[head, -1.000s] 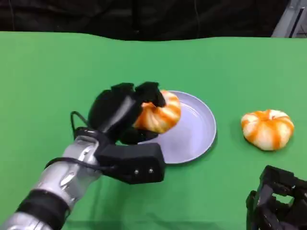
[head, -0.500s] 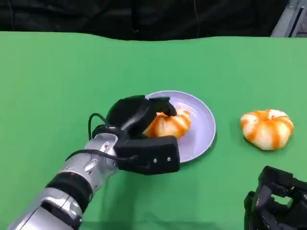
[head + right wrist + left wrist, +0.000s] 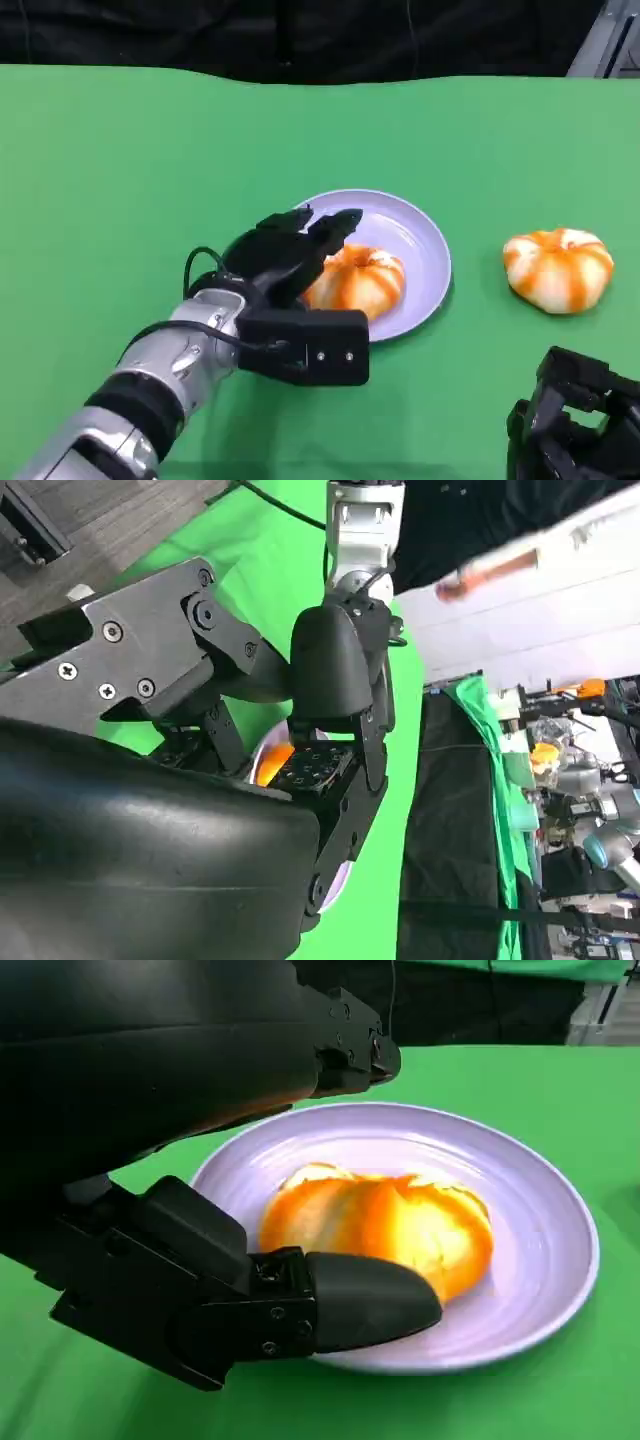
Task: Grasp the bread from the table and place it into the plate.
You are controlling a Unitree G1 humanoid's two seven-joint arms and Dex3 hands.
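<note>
An orange-and-white striped bread [image 3: 358, 282] lies on the lavender plate [image 3: 422, 250] at the table's middle. My left hand [image 3: 285, 255] hovers over the bread's left side with its fingers spread and lifted off it. In the left wrist view the bread [image 3: 385, 1225] rests on the plate [image 3: 545, 1210]; the fingers [image 3: 340, 1050] stand above it and the thumb [image 3: 370, 1300] lies low beside it, gripping nothing. A second striped bread [image 3: 557, 268] sits on the green table to the plate's right. My right hand [image 3: 575, 420] waits at the lower right, holding nothing.
The green table [image 3: 120, 170] stretches wide to the left and behind the plate, ending at a black backdrop [image 3: 300, 35]. In the right wrist view a person's blurred arm [image 3: 500, 565] shows beyond the table.
My left hand carried the bread right and down onto the plate, then spread its fingers and let go. The right hand and the second bread stayed put.
</note>
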